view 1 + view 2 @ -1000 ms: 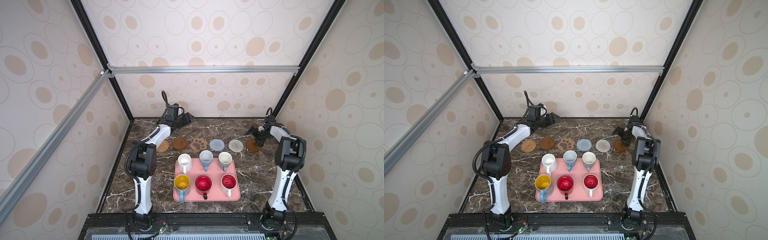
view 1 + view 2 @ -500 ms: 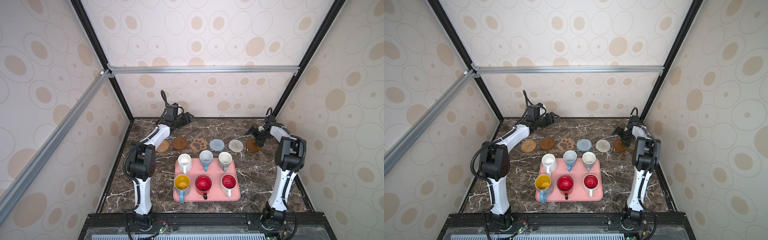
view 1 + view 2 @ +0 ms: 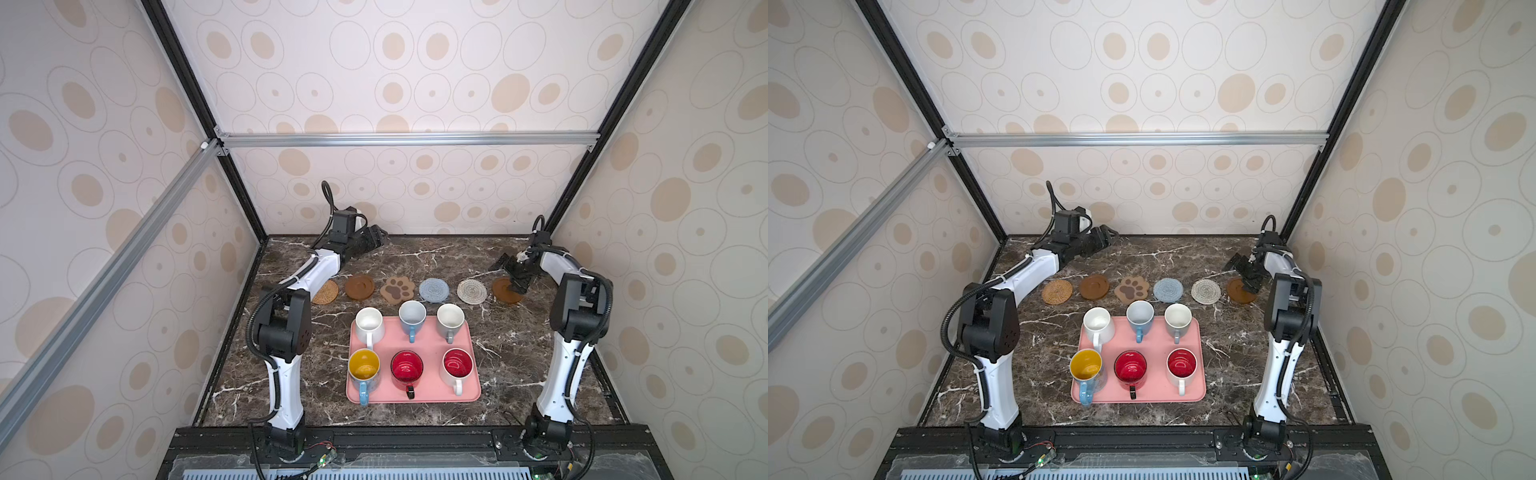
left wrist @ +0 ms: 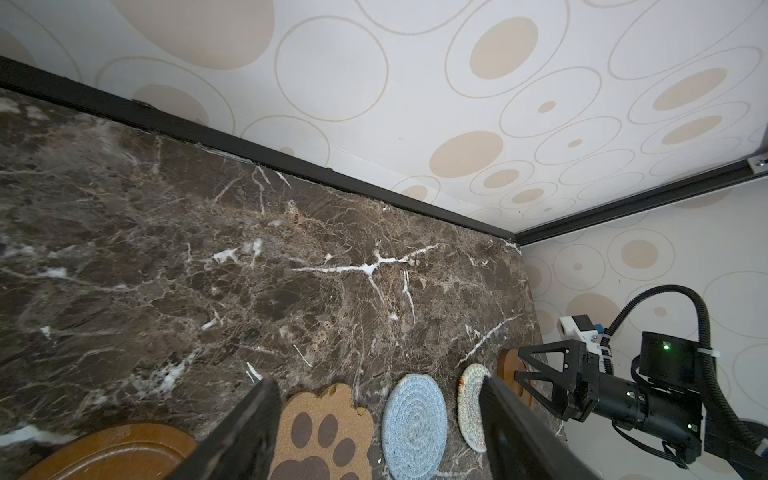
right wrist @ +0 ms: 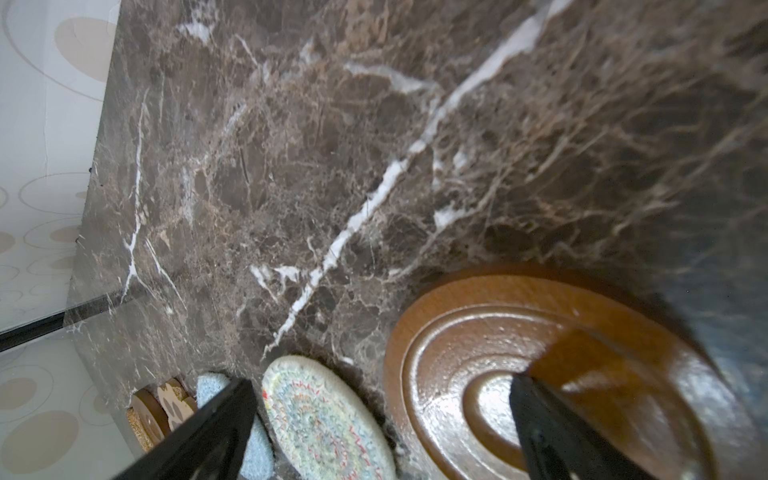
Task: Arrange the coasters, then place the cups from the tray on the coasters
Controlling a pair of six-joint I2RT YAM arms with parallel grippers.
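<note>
Six coasters lie in a row on the marble: rattan point(image 3: 325, 292), brown disc point(image 3: 360, 286), paw point(image 3: 397, 289), blue-grey point(image 3: 434, 289), cream point(image 3: 472, 291) and a second brown disc point(image 3: 507, 289). In front of them the pink tray point(image 3: 474, 392) carries six cups: white point(image 3: 369, 323), light blue point(image 3: 412, 313), grey-white point(image 3: 450, 318), yellow-inside point(image 3: 364, 368), red point(image 3: 407, 368), red-inside point(image 3: 457, 365). My left gripper point(image 3: 376, 241) hangs open and empty near the back wall. My right gripper point(image 3: 510, 275) is open low over the right brown disc point(image 5: 478, 374); one finger is above its centre, contact unclear.
The back wall and black frame posts stand close behind both grippers. In the left wrist view the paw coaster point(image 4: 324, 432) and blue-grey coaster point(image 4: 413, 419) show between my fingers, with the right gripper point(image 4: 518, 363) beyond. Bare marble lies behind the coaster row.
</note>
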